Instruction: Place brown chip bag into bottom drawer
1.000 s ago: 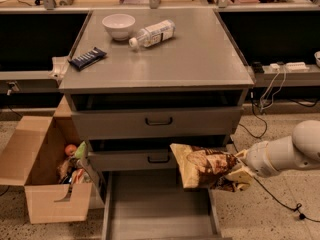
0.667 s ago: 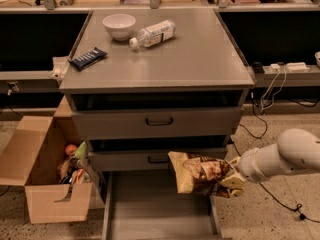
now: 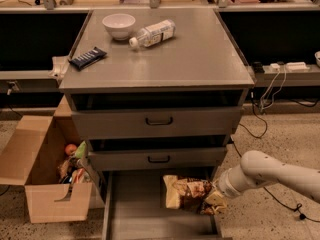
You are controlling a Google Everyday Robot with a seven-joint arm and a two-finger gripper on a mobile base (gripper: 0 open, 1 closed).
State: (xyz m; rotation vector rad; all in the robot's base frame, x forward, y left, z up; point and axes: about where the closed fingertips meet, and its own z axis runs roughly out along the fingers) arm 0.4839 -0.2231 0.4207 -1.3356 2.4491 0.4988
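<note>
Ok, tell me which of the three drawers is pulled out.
The bottom drawer: grey tray exposed, brown chip bag over it, gripper at the bag's right end; both upper drawers are in.

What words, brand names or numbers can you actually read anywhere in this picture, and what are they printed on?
Nothing here can be read well enough to quote.
Bottle label: print too small to read.
Dark blue candy bar wrapper: pale marks, unreadable.
Brown chip bag, with the gripper at its right end over the open bottom drawer: pale lettering, unreadable.
</note>
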